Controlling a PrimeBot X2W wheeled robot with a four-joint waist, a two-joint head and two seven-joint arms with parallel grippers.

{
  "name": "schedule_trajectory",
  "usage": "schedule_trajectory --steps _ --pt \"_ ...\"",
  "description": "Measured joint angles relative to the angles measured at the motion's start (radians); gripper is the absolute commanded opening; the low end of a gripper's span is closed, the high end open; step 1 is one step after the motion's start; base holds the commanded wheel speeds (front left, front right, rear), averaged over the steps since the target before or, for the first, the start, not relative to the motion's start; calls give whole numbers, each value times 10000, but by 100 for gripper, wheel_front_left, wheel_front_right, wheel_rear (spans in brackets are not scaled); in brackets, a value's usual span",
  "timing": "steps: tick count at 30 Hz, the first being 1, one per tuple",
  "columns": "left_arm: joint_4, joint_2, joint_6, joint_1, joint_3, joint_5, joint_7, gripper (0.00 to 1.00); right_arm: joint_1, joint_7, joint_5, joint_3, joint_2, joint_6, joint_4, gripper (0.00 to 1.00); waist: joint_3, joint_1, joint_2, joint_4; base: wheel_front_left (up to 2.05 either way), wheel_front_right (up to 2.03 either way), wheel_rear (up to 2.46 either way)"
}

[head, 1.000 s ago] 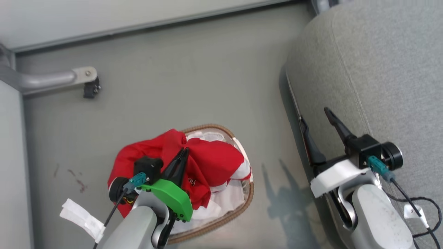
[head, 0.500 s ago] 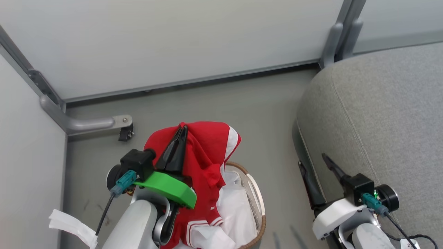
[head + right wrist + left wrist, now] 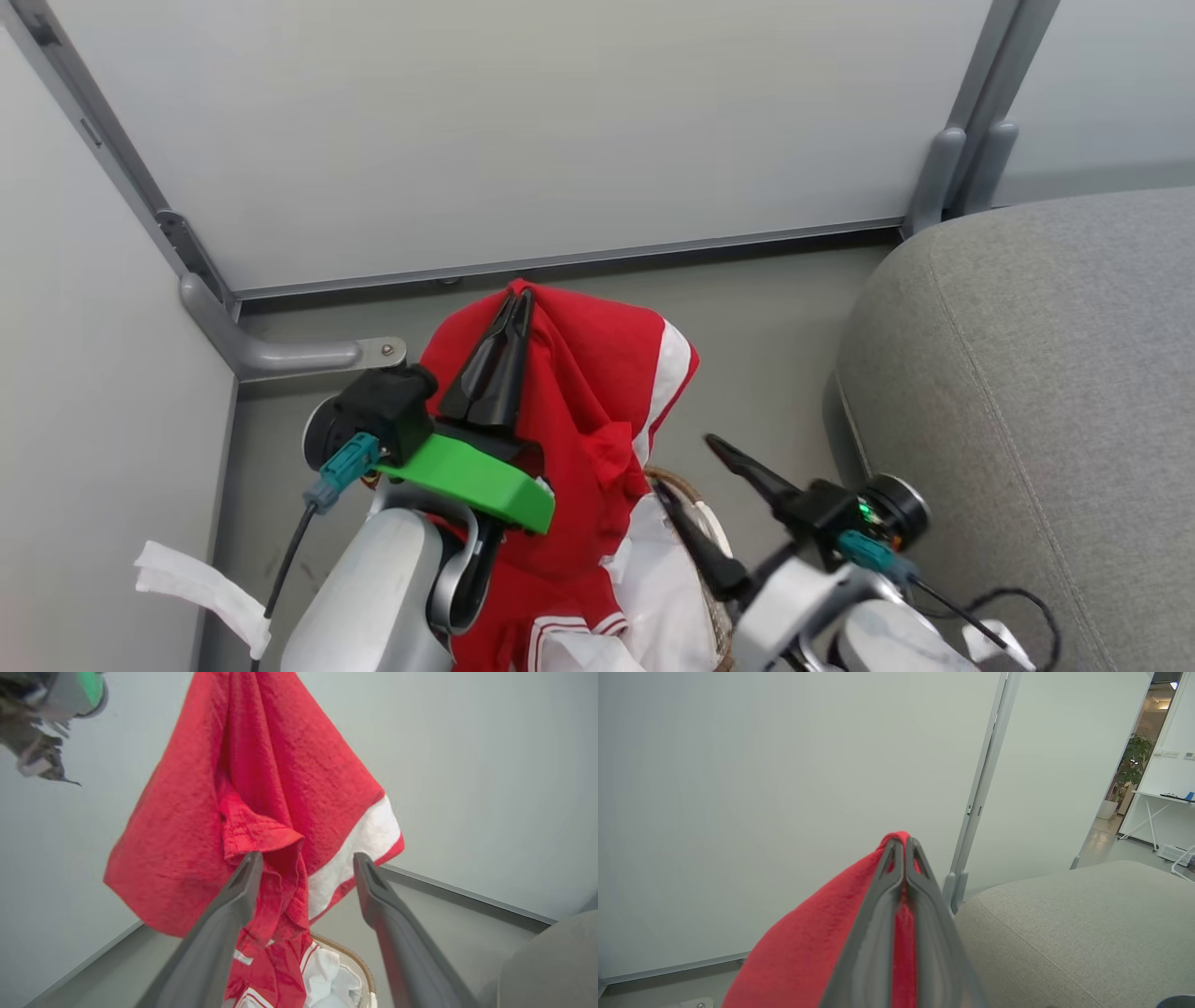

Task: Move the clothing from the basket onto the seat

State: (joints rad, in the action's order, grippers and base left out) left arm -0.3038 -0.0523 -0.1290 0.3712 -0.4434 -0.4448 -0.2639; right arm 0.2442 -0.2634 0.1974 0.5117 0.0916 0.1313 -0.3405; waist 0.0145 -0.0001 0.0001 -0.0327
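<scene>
Right gripper (image 3: 683, 462) hangs spread wide just beside the dangling red garment (image 3: 579, 392), whose lower end trails down into the wicker-rimmed basket (image 3: 359, 962). Left gripper (image 3: 519, 299) is pinched shut on just the top fold. My guess is the hem snags the rim or the fabric slips free before it reaches the grey seat cushion (image 3: 1027, 392).

soft red cloth on the clothing (image 3: 261, 779), nubbly and matt, white band smoother. coarse grey woven fabric across the seat (image 3: 1027, 373), matt, stitched seam. brown woven rim on the basket (image 3: 363, 967), plain white cloth inside. matt dark plastic on the left claw (image 3: 518, 299) and right claw (image 3: 307, 856), smooth green plastic cover (image 3: 467, 476) behind the left. smooth matt grey floor (image 3: 775, 317), satin grey metal posts (image 3: 976, 121).
</scene>
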Motion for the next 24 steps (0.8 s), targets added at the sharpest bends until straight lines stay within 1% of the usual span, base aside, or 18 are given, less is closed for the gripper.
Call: schedule_trajectory --steps 4,8,11,13,16,17,18,19,20,24 --pt "46 10 2 40 -205 -65 0 0 919 0 606 1231 -84 0 -102 100 34 0 0 139 0 0 0" --pt "50 15 2 89 -541 -180 0 0 1707 0 890 1756 -213 0 -627 100 71 0 0 323 0 0 0" --pt "54 17 0 92 -767 -362 0 0 2120 0 1014 2224 -351 0 -1289 100 94 0 0 478 0 0 0" --pt "71 13 0 116 -917 -468 0 0 2367 0 1342 2499 -416 0 -1695 100 121 1 0 596 0 0 0" --pt "117 19 2 208 -1170 -570 0 0 2600 -2 1956 3057 -401 0 -1981 100 152 0 0 783 0 0 0" --pt "138 19 0 233 -1244 -596 0 0 2663 -2 2065 3177 -416 0 -2096 96 159 0 -1 834 0 0 0" --pt "151 15 0 260 -1336 -644 0 0 2740 0 2215 3338 -433 0 -2268 70 169 0 0 900 0 0 0" --pt "165 17 0 277 -1413 -662 0 0 2802 0 2416 3488 -433 0 -2443 29 176 0 0 963 0 0 0" --pt "182 19 0 291 -1484 -704 0 0 2830 0 2658 3628 -416 0 -2598 0 181 1 0 1024 0 0 0" --pt "230 17 0 313 -1634 -825 0 0 2991 0 3250 3868 -418 0 -2901 0 207 0 0 1199 0 0 0"
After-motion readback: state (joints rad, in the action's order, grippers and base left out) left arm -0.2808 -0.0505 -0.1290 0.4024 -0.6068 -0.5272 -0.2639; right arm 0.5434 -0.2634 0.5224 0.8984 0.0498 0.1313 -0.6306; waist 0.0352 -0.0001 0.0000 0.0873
